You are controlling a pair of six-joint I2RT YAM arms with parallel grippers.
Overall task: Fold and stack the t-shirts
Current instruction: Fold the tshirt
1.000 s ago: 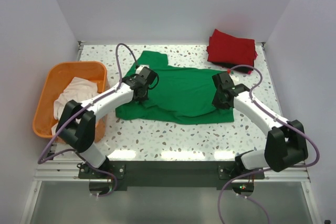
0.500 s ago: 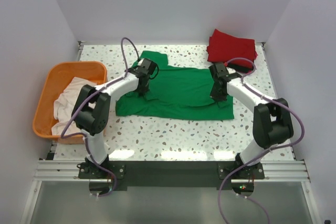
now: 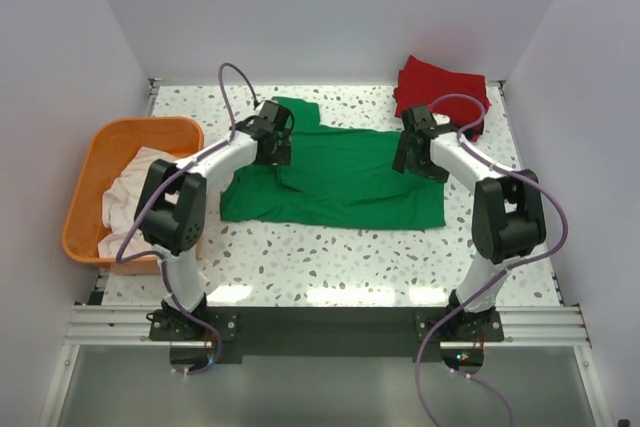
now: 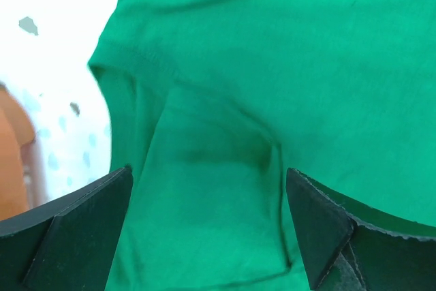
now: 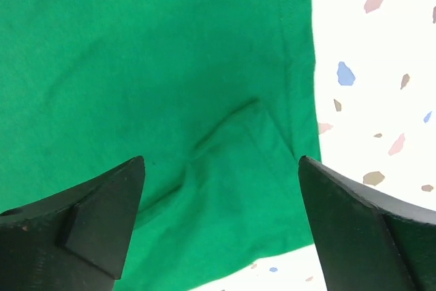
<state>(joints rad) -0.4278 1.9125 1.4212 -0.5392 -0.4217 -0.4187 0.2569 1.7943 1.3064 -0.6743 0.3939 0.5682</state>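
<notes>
Left tool and right tool just went from pinched to apart, dropping green t-shirt flat mid counter; this fold laid, more folding likely

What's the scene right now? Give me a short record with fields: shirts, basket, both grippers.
green shirt: spread out in the middle of the table
red shirt: folded, far right corner
basket: orange, left edge of the table
off-white shirt: bunched inside the basket
left gripper: open just above the green shirt's left part, holding nothing
right gripper: open just above the green shirt's right edge, holding nothing
</notes>
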